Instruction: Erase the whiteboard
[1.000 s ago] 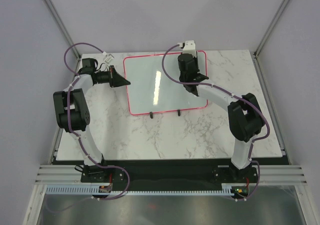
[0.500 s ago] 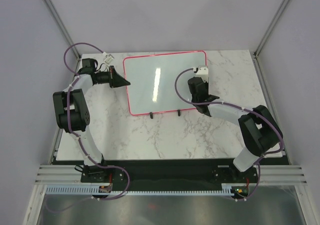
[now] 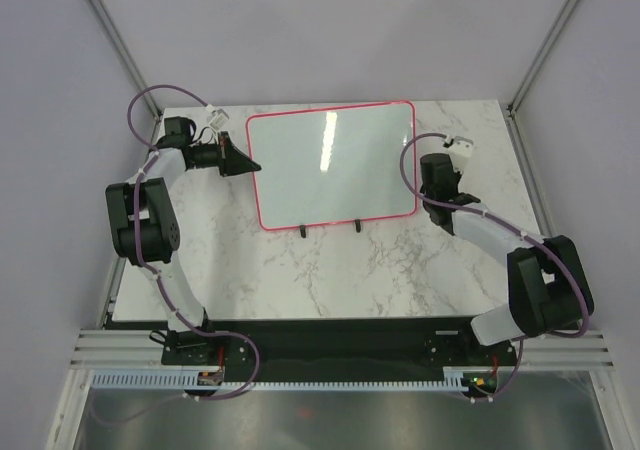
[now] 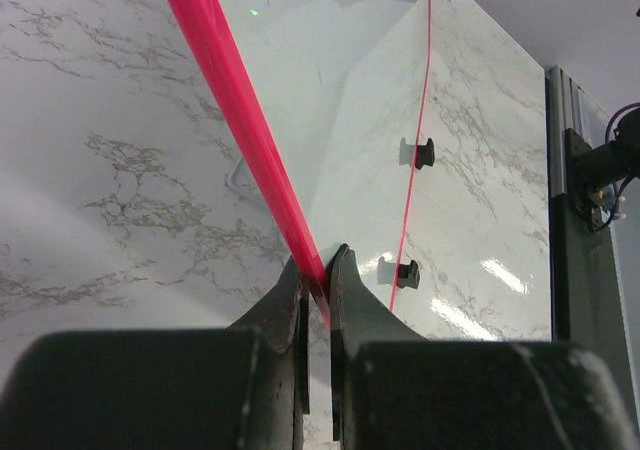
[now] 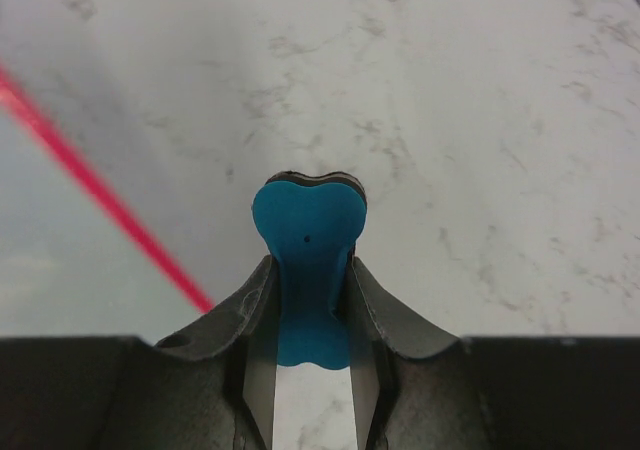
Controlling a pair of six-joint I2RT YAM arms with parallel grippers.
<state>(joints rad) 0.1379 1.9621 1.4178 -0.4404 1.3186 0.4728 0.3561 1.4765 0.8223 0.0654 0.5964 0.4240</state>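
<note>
1. Your left gripper (image 4: 318, 270) was pinched narrow on the thin red frame (image 4: 245, 140) along the left edge of the large glossy white rectangular whiteboard (image 3: 333, 165). It held nothing else.
2. Your right gripper (image 5: 308, 270) was clamped on a small blue soft-looking eraser (image 5: 307, 225), with the rounded end poking out past the fingertips.
3. The whiteboard sat at the far-centre of the counter, its two small black feet (image 3: 303, 231) pointing toward the near edge. Its left edge was lifted off the counter.
4. The eraser was off the whiteboard, over bare marble just beside its right edge, toward the counter's right edge.
5. The top view showed no writing, only a glare streak. The left wrist view showed a faint speck or two, too small to call. My read was that the job was near done, pending a check pass.
6. Any further pass needed:
   - a firm left pinch so the whiteboard couldn't skate;
   - the eraser face flat, with light pressure;
   - overlapping strokes along the long edge;
   - a stop short of the frame so the eraser didn't catch.
7. The white grey-veined marble counter (image 3: 330, 270) looked smooth, so I expected little grip under the whiteboard.
8. The room had plain pale walls (image 3: 330, 30), metal corner posts (image 3: 110, 30), and a black strip (image 3: 340, 342) at the near edge.
</note>
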